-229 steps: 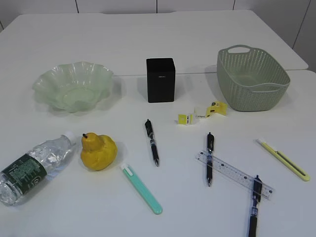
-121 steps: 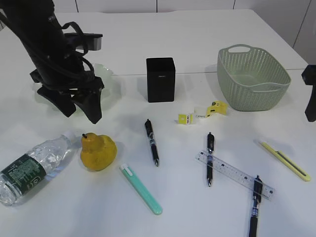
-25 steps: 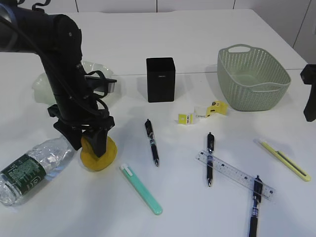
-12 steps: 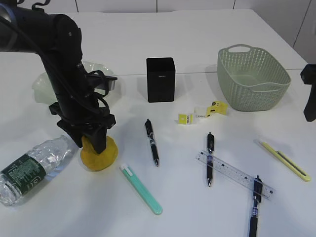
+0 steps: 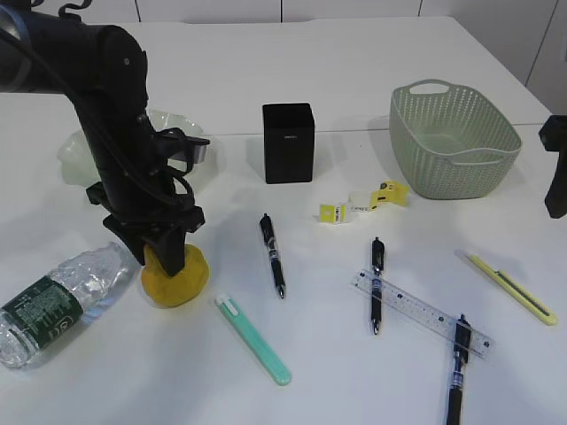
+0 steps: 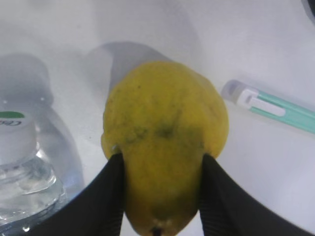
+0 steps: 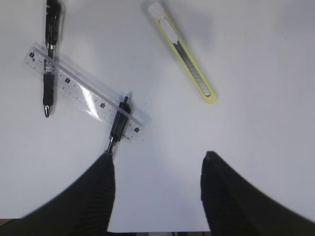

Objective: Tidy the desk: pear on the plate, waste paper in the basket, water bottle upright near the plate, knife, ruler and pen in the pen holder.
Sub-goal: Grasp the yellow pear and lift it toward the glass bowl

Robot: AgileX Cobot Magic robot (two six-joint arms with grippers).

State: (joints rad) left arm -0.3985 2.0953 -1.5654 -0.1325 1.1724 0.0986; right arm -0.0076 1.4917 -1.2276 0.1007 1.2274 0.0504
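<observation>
The yellow pear (image 5: pixel 184 280) sits on the table, and my left gripper (image 5: pixel 165 252) is shut on its narrow upper part from above; the left wrist view shows both fingers (image 6: pixel 162 164) pressed against the pear (image 6: pixel 165 123). The water bottle (image 5: pixel 53 301) lies on its side left of the pear. The green glass plate (image 5: pixel 75 152) is behind the left arm. The black pen holder (image 5: pixel 287 142), the basket (image 5: pixel 452 142) and the waste paper (image 5: pixel 363 202) are further back. My right gripper (image 7: pixel 156 164) is open and empty at the right edge (image 5: pixel 556 177).
A teal knife (image 5: pixel 254 339) lies right of the pear. Three pens (image 5: pixel 272 254) (image 5: pixel 376 283) (image 5: pixel 457 367), a clear ruler (image 5: pixel 421 312) and a yellow knife (image 5: pixel 507 285) lie at front right. The right wrist view shows the ruler (image 7: pixel 83 96) and the yellow knife (image 7: pixel 184 59).
My left arm came in from the left and down onto the pear and its fingers closed on it; the pear shifted slightly left. The right gripper has come into view at the right edge.
</observation>
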